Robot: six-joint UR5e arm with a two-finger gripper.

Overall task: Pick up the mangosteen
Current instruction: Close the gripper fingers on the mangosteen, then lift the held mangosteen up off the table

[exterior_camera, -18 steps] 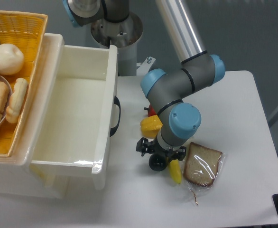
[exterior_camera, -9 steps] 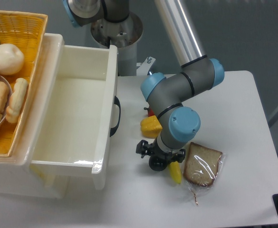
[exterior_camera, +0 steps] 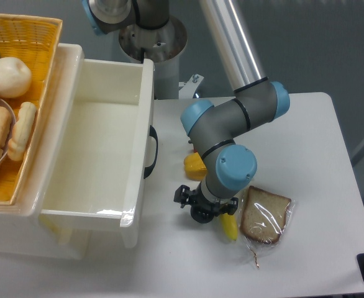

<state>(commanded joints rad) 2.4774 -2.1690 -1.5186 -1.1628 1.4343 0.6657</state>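
The mangosteen (exterior_camera: 200, 215) is a small glossy black ball, seen just under the wrist between the gripper's fingers. My gripper (exterior_camera: 202, 210) points down over the table, with its jaws open around the fruit. The fruit sits at or just above the table top; I cannot tell which. The blue-capped wrist joint (exterior_camera: 235, 166) hides most of the gripper body from above.
A yellow pepper (exterior_camera: 193, 165) lies just behind the gripper, with a red pepper (exterior_camera: 195, 147) half hidden by the arm. A small yellow fruit (exterior_camera: 230, 227) and bagged bread (exterior_camera: 266, 215) lie to the right. A white open drawer (exterior_camera: 101, 149) and a food basket (exterior_camera: 20, 37) stand on the left.
The gripper and the black fruit between its fingers have shifted slightly left together, away from the small yellow fruit. Nothing else has moved.
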